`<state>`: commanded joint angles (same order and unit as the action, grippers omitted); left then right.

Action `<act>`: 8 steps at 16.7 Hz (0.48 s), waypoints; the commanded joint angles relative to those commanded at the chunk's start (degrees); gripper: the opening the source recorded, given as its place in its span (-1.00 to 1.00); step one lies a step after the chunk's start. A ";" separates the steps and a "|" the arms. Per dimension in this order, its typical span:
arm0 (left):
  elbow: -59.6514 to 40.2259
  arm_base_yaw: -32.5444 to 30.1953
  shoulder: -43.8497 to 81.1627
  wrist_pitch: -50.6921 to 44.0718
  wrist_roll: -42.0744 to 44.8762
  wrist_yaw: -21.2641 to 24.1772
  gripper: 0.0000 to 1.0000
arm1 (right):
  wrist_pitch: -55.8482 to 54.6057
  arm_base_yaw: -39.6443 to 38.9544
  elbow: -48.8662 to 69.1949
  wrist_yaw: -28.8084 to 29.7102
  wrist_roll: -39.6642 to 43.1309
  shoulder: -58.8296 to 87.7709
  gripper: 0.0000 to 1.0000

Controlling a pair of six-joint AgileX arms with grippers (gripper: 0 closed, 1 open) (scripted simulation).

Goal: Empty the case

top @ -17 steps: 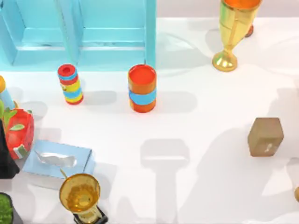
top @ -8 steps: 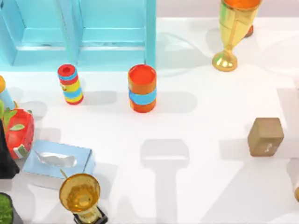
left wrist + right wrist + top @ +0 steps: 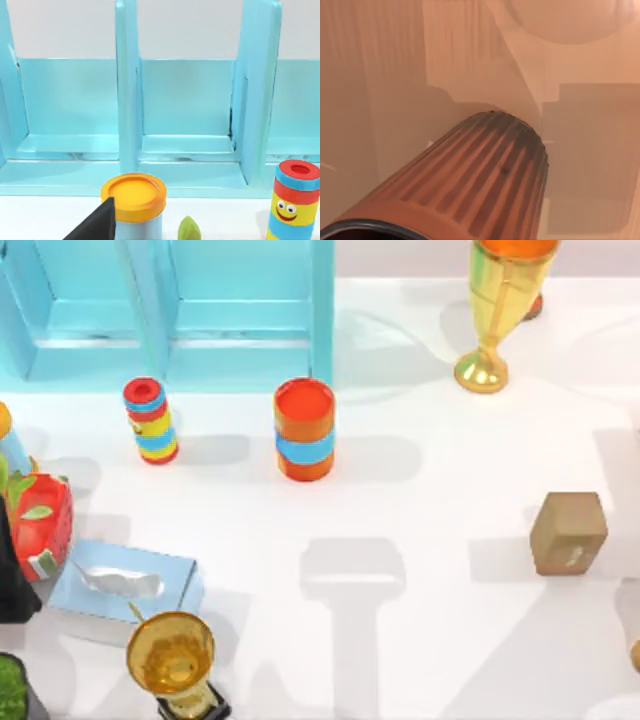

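An open-fronted light blue wooden case (image 3: 180, 310) was seen at the table's (image 3: 430, 540) back left, a striped orange-and-blue cylinder (image 3: 304, 429) just before it; finger states could not be told

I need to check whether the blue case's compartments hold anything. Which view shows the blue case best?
The left wrist view: it faces the blue case head-on, and the compartments it shows look bare. The top view catches its lower part from above. The right wrist view shows a ribbed orange cylinder instead.
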<state>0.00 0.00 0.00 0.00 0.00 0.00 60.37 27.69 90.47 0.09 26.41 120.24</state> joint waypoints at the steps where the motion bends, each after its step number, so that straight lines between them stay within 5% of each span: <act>1: 0.00 0.00 0.00 0.00 0.00 0.00 1.00 | 0.00 0.00 0.00 0.00 0.00 0.00 0.85; 8: 0.00 0.00 0.00 0.00 0.00 0.00 1.00 | 0.00 0.00 0.00 0.00 0.00 0.00 -0.21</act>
<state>0.00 0.00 0.00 0.00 0.00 0.00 60.37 27.69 90.47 0.09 26.41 120.24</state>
